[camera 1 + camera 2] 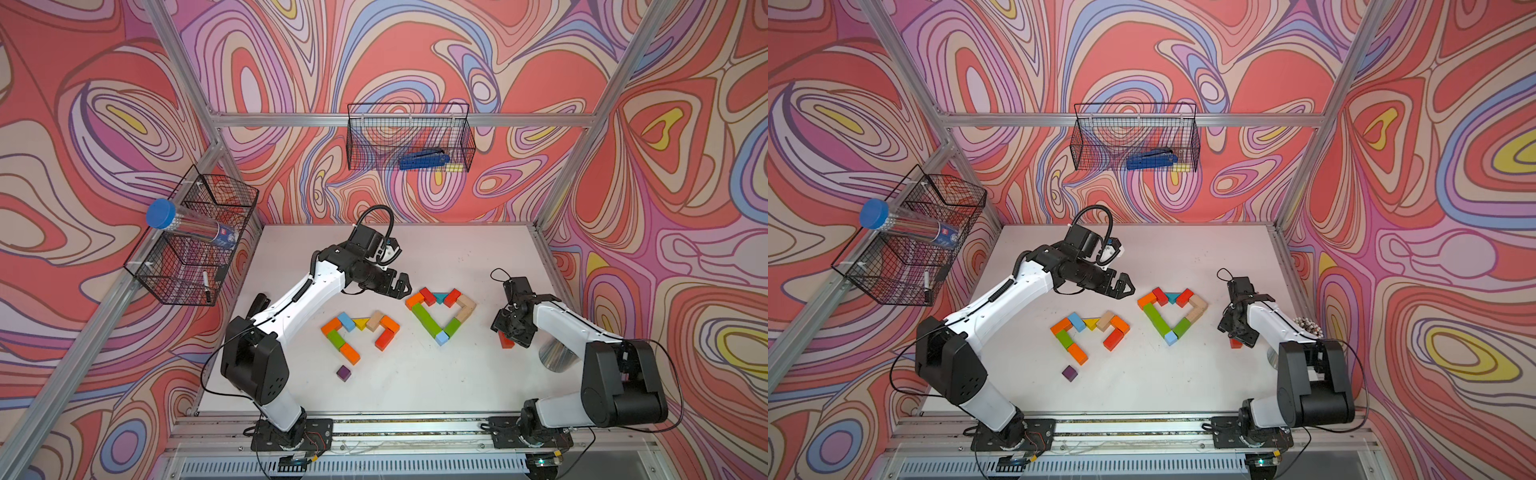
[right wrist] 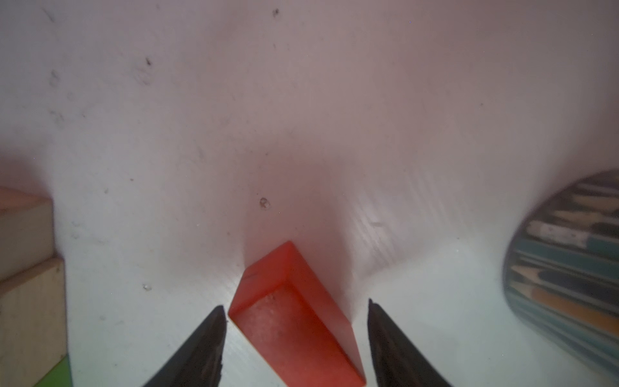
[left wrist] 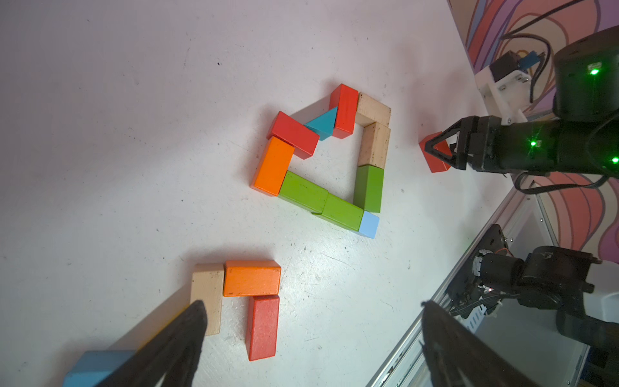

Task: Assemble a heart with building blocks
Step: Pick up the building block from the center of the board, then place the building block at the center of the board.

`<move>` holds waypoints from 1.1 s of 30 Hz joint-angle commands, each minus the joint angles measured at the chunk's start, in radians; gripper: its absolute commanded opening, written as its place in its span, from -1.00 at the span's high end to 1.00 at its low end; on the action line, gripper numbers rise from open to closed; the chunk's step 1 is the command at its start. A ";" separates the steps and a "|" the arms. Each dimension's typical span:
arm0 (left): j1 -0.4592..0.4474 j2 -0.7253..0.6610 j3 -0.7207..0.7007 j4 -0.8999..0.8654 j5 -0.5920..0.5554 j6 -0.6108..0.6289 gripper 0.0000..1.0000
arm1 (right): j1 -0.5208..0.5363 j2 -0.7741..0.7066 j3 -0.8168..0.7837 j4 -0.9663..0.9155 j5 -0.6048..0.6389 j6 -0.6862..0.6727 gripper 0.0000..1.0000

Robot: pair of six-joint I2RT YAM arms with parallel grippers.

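1. Firstly, left of centre in both top views, note the unfinished heart (image 1: 336, 340): orange, light blue, yellow, plain-wood, green and red pieces touching in an outline, open at the bottom. Just below, apart, a lone purple cube (image 1: 343, 372).
2. Up and right of that, the left gripper (image 1: 404, 284), spread wide and empty, hovering off the work.
3. Right of centre, the finished heart (image 1: 424, 318), closed all round down to its light blue tip.
4. Farther right, the right gripper (image 2: 296, 306), pointing down astride the red block (image 3: 433, 164); jaws parted, slim gaps either side, not clamped yet.
5. Judged the pick-up step. Next: close squarely on the block's long faces, lift clear, carry leftward without brushing the finished heart, lay into the open bottom.
6. Underneath, a white tabletop (image 1: 415, 395), scuffed and speckled, with a pencil cup (image 1: 555, 357) near its right edge.
7. Around, from upper left: wire basket (image 1: 166, 286) holding a bottle (image 1: 191, 226), aluminium frame (image 1: 374, 120), rear basket (image 1: 374, 137) with a blue tool (image 1: 424, 160), swirled red-and-purple walls (image 1: 83, 124).
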 commanded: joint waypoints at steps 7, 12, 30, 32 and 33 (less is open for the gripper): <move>0.012 -0.044 -0.019 0.016 0.015 -0.013 -0.99 | -0.010 0.027 -0.016 0.039 0.002 -0.014 0.20; 0.029 -0.079 -0.058 0.024 0.017 -0.035 -0.99 | -0.009 -0.001 -0.030 0.064 -0.026 -0.034 0.47; 0.194 -0.280 -0.229 -0.017 0.002 -0.036 -0.98 | 0.695 -0.283 -0.036 0.027 0.016 0.486 0.66; 0.196 -0.286 -0.240 -0.012 0.000 -0.038 -0.98 | 0.810 -0.239 -0.012 0.064 0.037 0.562 0.66; 0.197 -0.288 -0.246 -0.008 0.001 -0.038 -0.98 | 0.860 -0.208 0.001 0.085 0.045 0.587 0.66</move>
